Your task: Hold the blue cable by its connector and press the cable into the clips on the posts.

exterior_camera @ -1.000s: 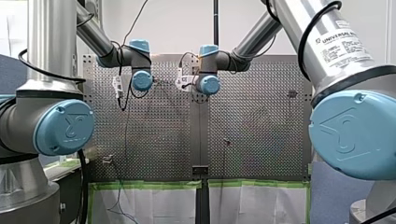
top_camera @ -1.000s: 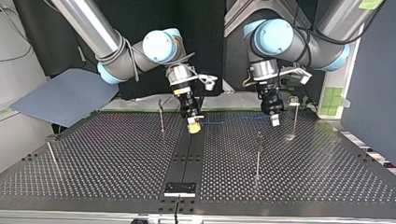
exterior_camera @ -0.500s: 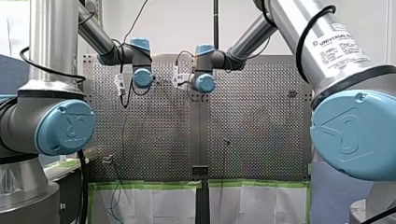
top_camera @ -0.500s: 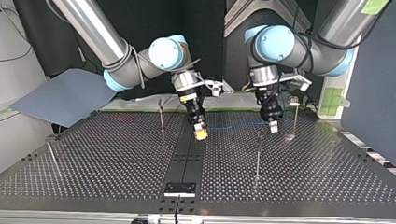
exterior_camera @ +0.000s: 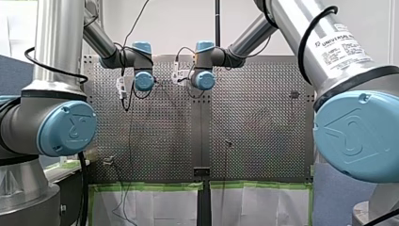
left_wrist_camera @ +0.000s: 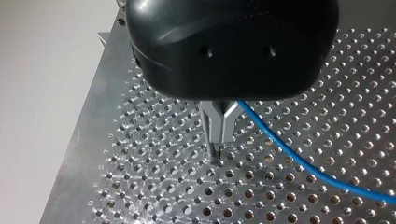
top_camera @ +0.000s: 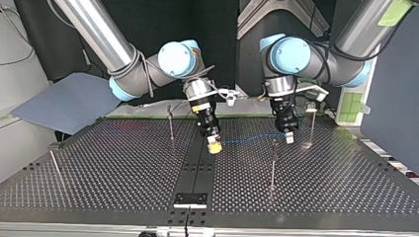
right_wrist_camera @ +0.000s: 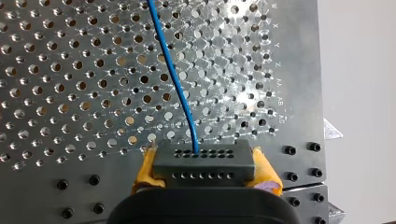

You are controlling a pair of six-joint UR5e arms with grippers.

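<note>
The blue cable [top_camera: 247,138] hangs in a shallow line between my two grippers above the perforated table [top_camera: 123,173]. My right gripper [right_wrist_camera: 204,163] is shut on the cable's grey connector [right_wrist_camera: 204,157], held between its yellow pads [right_wrist_camera: 145,170], and the cable [right_wrist_camera: 175,74] runs away ahead of it. In the top view this gripper [top_camera: 214,145] hovers over the table's centre strip. My left gripper [left_wrist_camera: 218,140] has its metal fingers shut on the blue cable [left_wrist_camera: 299,161], tips just above the plate. It [top_camera: 289,136] hangs close beside a thin clip post [top_camera: 273,160].
More thin posts stand on the table: one [top_camera: 170,122] beside my right arm, one [top_camera: 312,121] in front of my left gripper, one [top_camera: 54,165] at the top view's left edge. A blue-grey sheet [top_camera: 69,101] lies past the far left corner.
Both grippers have carried the cable toward the top view's near edge. My right gripper also shifted slightly to that view's right. Both grips are unchanged.
</note>
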